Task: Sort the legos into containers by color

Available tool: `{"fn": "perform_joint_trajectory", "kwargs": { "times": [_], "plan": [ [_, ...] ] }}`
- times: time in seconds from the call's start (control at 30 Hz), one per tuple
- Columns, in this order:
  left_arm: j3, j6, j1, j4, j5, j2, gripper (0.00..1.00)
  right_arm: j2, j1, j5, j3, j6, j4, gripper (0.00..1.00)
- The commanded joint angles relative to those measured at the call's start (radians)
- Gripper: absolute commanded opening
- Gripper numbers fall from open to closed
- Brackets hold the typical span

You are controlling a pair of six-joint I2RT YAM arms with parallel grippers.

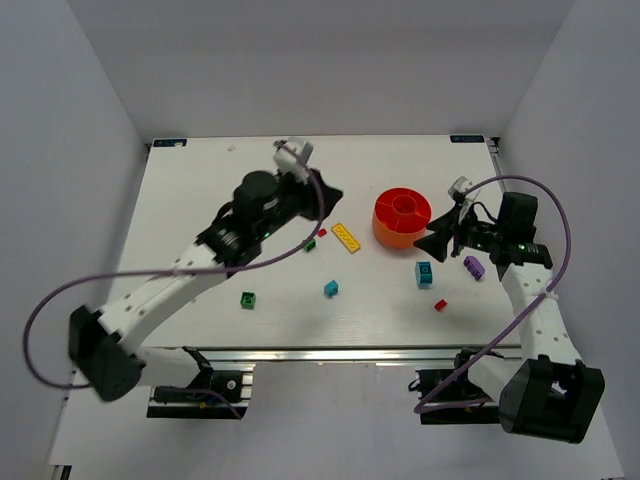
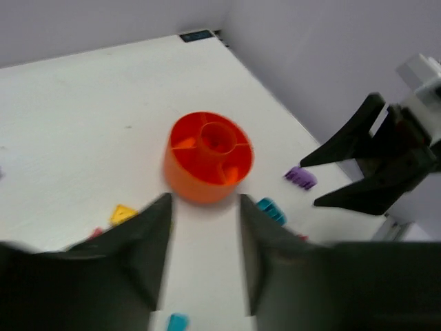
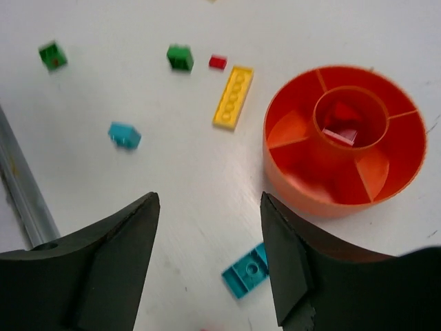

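Observation:
The orange-red bowl (image 1: 402, 216) with inner dividers stands right of centre; it also shows in the left wrist view (image 2: 209, 155) and the right wrist view (image 3: 344, 138). Its centre well holds something red (image 3: 342, 112). Loose bricks lie in front of it: a long yellow one (image 1: 346, 237), a small red one (image 1: 322, 232), a dark green one (image 1: 311, 246), a green one (image 1: 247, 299), a teal one (image 1: 331, 288), a teal plate (image 1: 424, 273), a purple one (image 1: 474, 266) and a red one (image 1: 440, 305). My left gripper (image 1: 330, 203) is open and empty, left of the bowl. My right gripper (image 1: 432, 240) is open and empty, above the teal plate (image 3: 246, 270).
The table's right edge runs close behind the right arm, and white walls enclose the table on three sides. A metal rail (image 3: 21, 186) lines the near edge. The right gripper (image 2: 358, 165) shows in the left wrist view beside the purple brick (image 2: 301, 176).

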Motion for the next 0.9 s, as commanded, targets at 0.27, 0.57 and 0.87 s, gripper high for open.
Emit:
{"fn": "perform_joint_trajectory", "kwargs": {
  "times": [0.27, 0.57, 0.87],
  "plan": [
    [-0.482, 0.078, 0.005, -0.258, -0.230, -0.475, 0.85, 0.011, 0.054, 0.335, -0.021, -0.787, -0.465, 0.63],
    [-0.465, 0.121, -0.021, -0.350, -0.281, -0.546, 0.87, -0.047, 0.063, 0.480, -0.075, -0.762, -0.500, 0.60],
    [-0.469, 0.119, -0.021, -0.355, -0.275, -0.546, 0.87, 0.092, 0.061, 0.490, -0.098, -1.472, -0.762, 0.56]
  ]
}}
